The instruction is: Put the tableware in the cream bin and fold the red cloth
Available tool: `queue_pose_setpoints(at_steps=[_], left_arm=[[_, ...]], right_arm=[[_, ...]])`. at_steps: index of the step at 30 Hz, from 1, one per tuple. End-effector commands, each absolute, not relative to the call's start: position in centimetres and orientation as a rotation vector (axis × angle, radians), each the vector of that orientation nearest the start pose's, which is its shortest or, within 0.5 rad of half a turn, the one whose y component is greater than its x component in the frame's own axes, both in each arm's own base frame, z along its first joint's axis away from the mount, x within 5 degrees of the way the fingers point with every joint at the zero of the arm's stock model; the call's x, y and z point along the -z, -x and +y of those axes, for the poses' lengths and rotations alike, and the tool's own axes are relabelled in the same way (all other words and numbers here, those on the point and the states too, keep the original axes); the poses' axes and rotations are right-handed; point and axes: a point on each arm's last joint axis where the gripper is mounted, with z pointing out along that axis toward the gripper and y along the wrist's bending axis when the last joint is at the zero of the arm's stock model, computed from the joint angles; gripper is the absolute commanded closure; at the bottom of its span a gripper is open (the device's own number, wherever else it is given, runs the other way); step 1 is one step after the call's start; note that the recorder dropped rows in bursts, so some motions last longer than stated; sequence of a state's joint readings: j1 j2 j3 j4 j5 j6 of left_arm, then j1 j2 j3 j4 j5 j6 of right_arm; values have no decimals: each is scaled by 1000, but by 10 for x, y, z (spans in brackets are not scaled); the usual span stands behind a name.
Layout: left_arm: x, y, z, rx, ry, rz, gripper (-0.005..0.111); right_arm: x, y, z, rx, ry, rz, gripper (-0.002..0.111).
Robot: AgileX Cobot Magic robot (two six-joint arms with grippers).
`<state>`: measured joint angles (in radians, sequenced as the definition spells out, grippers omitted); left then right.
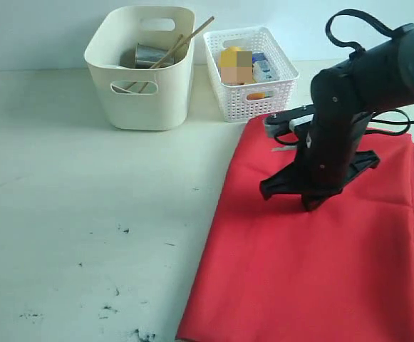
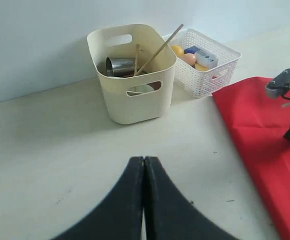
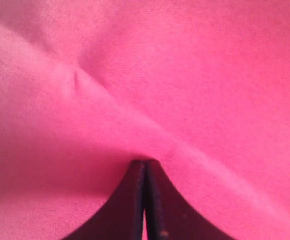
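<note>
One red cloth (image 1: 321, 271) touches closed right fingers (image 3: 130, 210); left fingers (image 2: 125, 205) closed; one cream bin (image 1: 149, 107).

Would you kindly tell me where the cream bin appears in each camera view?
Exterior view: cream bin upper left, beside the white basket.
Left wrist view: cream bin ahead of the left hand.
Right wrist view: not in it.
Shared landmark: the red cloth, in all three.

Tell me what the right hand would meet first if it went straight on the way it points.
The red cloth: the shut right hand points down at it, its tips apparently touching the fabric, though depth is unclear.
</note>
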<state>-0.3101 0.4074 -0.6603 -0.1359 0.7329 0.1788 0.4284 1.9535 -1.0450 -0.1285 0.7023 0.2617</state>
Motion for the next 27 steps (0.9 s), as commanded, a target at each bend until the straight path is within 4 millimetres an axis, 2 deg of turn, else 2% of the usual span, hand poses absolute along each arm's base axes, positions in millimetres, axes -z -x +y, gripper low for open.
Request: queue_pose_setpoints(at_steps=[1, 6, 11, 15, 22, 27], left_arm=[[-339, -63, -28, 239, -430, 1915, 107], [-339, -63, -28, 236, -431, 1915, 107], [-339, -63, -28, 236, -431, 1915, 107], [-339, -62, -28, 234, -434, 1921, 107], [-336, -61, -28, 233, -445, 1950, 107], [-336, -61, -28, 228, -447, 1953, 107]], right_arm=[[-95, -297, 90, 276, 433, 3134, 108], [-92, -310, 52, 273, 329, 3087, 108], [-90, -327, 32, 218, 315, 2990, 108], [-83, -351, 27, 215, 329, 2954, 108], [-65, -400, 32, 233, 403, 2917, 108], [-64, -427, 36, 221, 416, 2891, 108]])
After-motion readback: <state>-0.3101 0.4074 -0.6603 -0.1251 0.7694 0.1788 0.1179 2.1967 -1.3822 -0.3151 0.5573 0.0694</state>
